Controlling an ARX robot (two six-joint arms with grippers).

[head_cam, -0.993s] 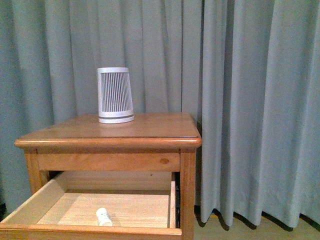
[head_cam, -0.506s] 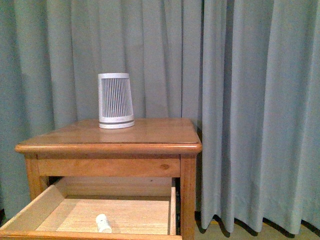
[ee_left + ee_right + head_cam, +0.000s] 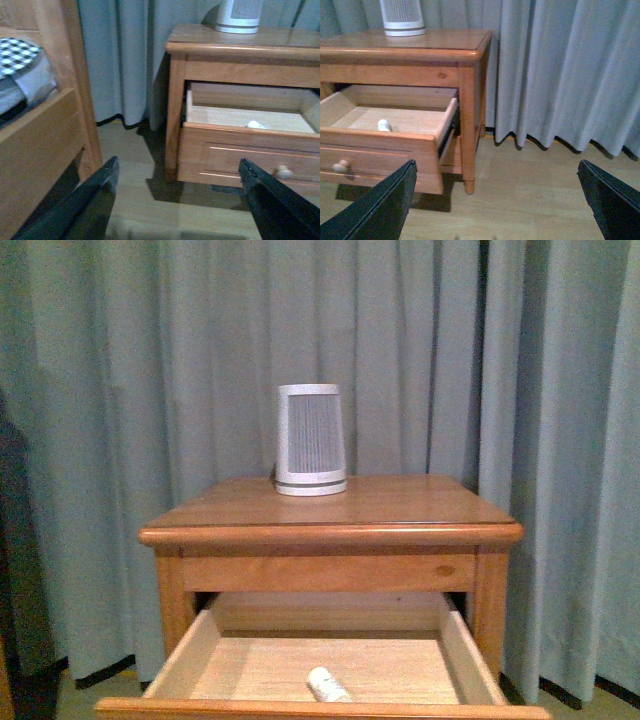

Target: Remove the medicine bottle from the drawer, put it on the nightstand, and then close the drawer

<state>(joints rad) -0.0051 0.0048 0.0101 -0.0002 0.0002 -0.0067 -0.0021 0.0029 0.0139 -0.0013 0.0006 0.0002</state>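
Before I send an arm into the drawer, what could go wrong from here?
1. The medicine bottle lies on its side close behind the front panel of the drawer; a finger nudging it could roll it away, and the panel may block a low approach.
2. The ribbed device stands on the nightstand, toward the back of its top; setting the bottle down near it risks knocking it.
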